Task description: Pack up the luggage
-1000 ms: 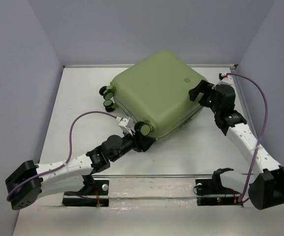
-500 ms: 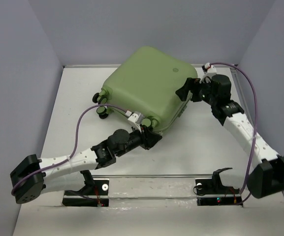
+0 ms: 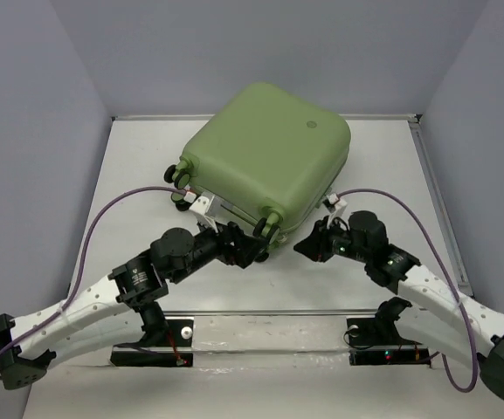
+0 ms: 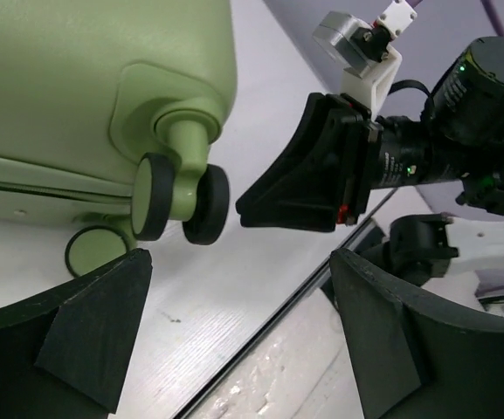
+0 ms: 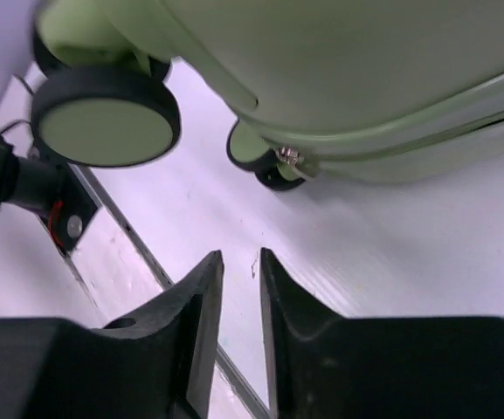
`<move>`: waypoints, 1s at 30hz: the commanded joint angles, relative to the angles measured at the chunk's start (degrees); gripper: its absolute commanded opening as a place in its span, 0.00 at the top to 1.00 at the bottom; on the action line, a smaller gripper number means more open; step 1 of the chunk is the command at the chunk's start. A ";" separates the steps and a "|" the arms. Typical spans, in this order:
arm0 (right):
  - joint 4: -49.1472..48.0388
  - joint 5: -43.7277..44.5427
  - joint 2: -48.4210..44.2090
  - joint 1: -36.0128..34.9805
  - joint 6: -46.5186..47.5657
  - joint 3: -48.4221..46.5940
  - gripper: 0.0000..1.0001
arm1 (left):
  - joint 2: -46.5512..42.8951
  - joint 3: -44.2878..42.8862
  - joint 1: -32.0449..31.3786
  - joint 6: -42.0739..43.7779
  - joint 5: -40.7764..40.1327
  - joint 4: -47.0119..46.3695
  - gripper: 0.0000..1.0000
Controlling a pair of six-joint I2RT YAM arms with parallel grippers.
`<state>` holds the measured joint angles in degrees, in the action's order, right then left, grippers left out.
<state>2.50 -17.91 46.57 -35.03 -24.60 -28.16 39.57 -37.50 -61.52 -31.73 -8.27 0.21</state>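
The luggage (image 3: pixel 265 153) is a pale olive-green hard-shell suitcase lying closed and flat at the back middle of the table. Its near corner wheels (image 4: pixel 182 202) point toward the arms. My left gripper (image 3: pixel 253 247) sits just in front of that corner, its jaws wide open and empty, with both fingers (image 4: pixel 86 336) apart from the wheel. My right gripper (image 3: pixel 307 248) is close on the right and faces the same corner. Its jaws (image 5: pixel 238 257) stand a narrow gap apart with only bare table between them. One wheel (image 5: pixel 103 118) looms large above them.
A dark seam (image 3: pixel 269 312) runs across the table near the arm bases. Purple cables (image 3: pixel 103 214) loop over the table beside each arm. Grey walls close the table on the left, back and right. My two grippers are a short distance apart.
The left gripper let go of the wheel and opened wide. The right arm swung from the luggage's far right side to its near corner, its jaws narrowing. Earlier the luggage turned and slid left.
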 commanded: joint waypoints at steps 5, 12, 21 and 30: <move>-18.93 7.98 10.81 -6.99 -0.36 4.43 0.42 | 12.80 -5.92 2.88 7.90 1.24 2.53 0.02; -27.79 13.86 15.74 -7.51 -1.06 5.57 0.38 | 20.01 -7.85 7.81 9.75 8.01 -3.10 0.03; -38.26 15.80 20.85 -8.04 -1.59 6.01 0.45 | 25.55 -9.52 8.87 9.93 11.61 -6.44 0.21; -42.14 17.65 21.20 -9.10 -2.73 6.01 0.70 | 28.37 -10.23 9.40 9.40 13.63 -8.64 0.53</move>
<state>-27.09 -3.88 67.96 -43.42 -26.92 -21.54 67.64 -45.58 -52.38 -22.85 2.59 -5.76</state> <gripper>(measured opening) 0.346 0.723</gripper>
